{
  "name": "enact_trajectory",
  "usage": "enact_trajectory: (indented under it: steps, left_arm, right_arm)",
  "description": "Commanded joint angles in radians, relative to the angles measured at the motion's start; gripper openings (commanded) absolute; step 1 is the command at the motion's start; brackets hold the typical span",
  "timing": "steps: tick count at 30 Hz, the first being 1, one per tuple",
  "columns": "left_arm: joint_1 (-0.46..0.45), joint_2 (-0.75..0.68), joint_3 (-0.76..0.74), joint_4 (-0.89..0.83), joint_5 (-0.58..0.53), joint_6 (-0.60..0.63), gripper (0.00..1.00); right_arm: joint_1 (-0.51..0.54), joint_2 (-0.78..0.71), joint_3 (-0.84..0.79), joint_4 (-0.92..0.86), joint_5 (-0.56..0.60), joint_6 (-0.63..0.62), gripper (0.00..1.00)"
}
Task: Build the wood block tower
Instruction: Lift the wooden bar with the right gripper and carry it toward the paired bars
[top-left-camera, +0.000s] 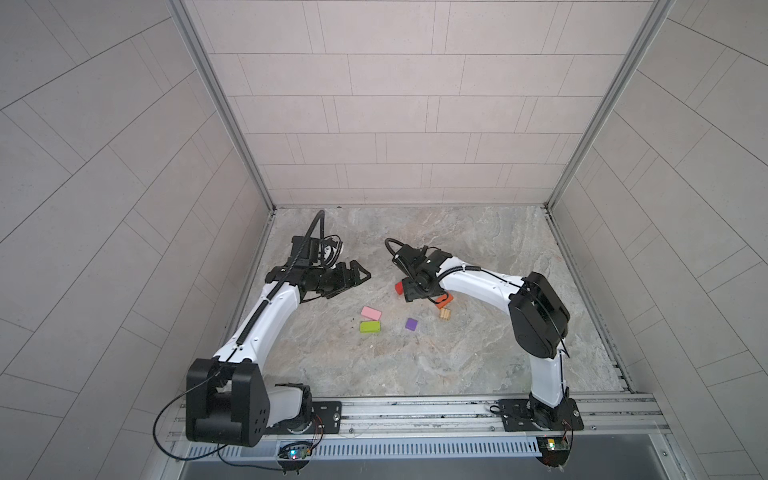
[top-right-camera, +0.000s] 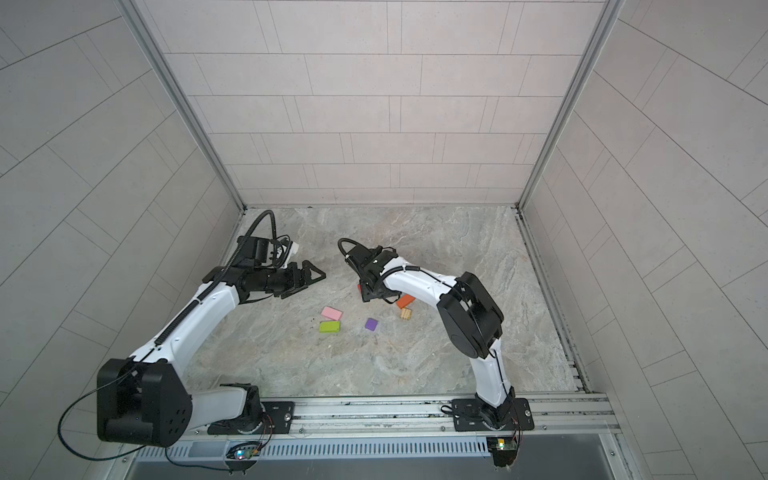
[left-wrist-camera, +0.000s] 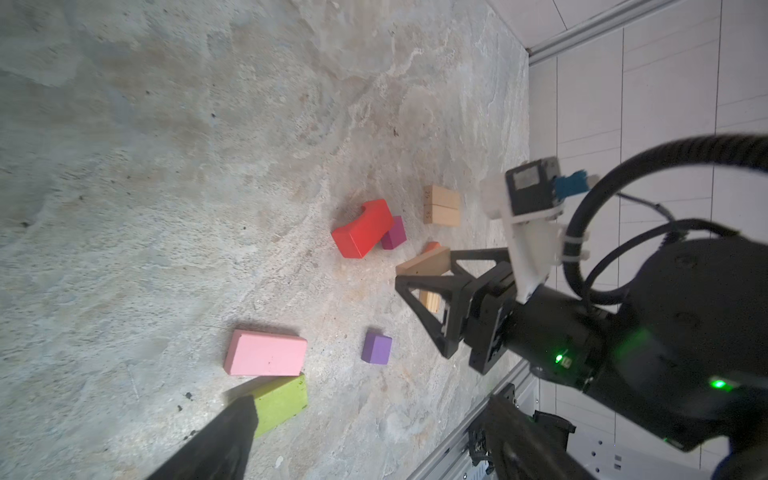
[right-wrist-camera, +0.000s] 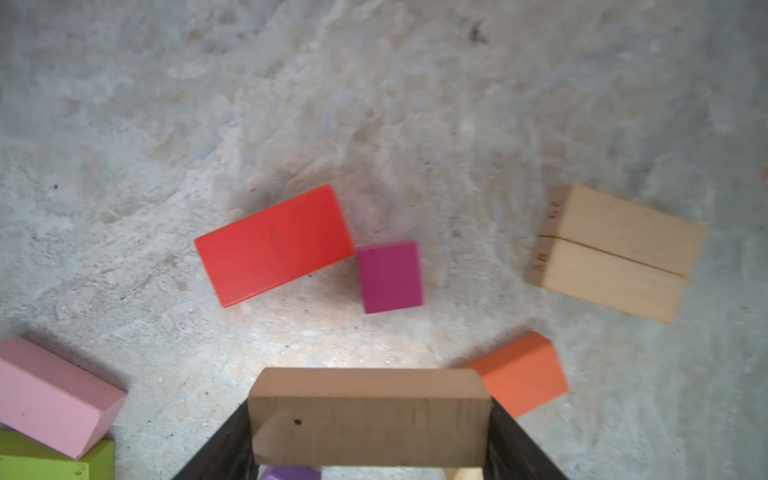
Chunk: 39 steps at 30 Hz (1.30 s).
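While the left gripper (top-left-camera: 351, 284) hangs at 9 o'clock of the table (top-left-camera: 457, 357) with its jaws wide apart, the right gripper (right-wrist-camera: 370, 415) is clamped on a tan bar (right-wrist-camera: 370, 390). Tower blocks are all loose. The red arch (right-wrist-camera: 274, 245) touches the magenta cube (right-wrist-camera: 390, 277). From that gripper, the purple cube (top-left-camera: 411, 323) sits at 6 o'clock, and the pink block (top-left-camera: 371, 312) and lime block (top-left-camera: 370, 327) at 8.

Light even, diffuse, moderately bright. Both top views: soft faint shadows under arms (top-left-camera: 266, 316) on table (top-left-camera: 415, 365); wide-angle bend, wall (top-left-camera: 374, 83) lines splay toward corners. Right wrist view: soft overall, tan pair (right-wrist-camera: 615, 253) smeared; faint shadow hugs red block (right-wrist-camera: 274, 245); bright patch on table beside bar (right-wrist-camera: 370, 419). Left wrist view: left finger (left-wrist-camera: 220, 440) badly out of focus; green LED (left-wrist-camera: 559, 358) flares.
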Motion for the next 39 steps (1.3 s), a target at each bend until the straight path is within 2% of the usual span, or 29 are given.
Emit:
enact_trajectory:
  steps: [1,8,25,39]
  left_arm:
    - [-0.044,-0.019,-0.008,0.003,0.003,0.007,0.92]
    - [-0.086,-0.017,-0.006,-0.003,0.002,0.016,0.92]
    - [-0.085,-0.023,-0.001,-0.015,-0.015,0.026,0.92]
    - [-0.085,-0.023,0.003,-0.023,-0.024,0.033,0.92]
  right_arm:
    - [-0.039,-0.069,-0.049,-0.041,0.028,-0.002,0.63]
    - [-0.124,-0.124,-0.148,-0.025,0.028,-0.001,0.63]
    - [-0.313,-0.191,-0.358,0.06,0.045,-0.045,0.63]
    - [-0.323,-0.09,-0.349,0.156,-0.043,-0.009,0.62]
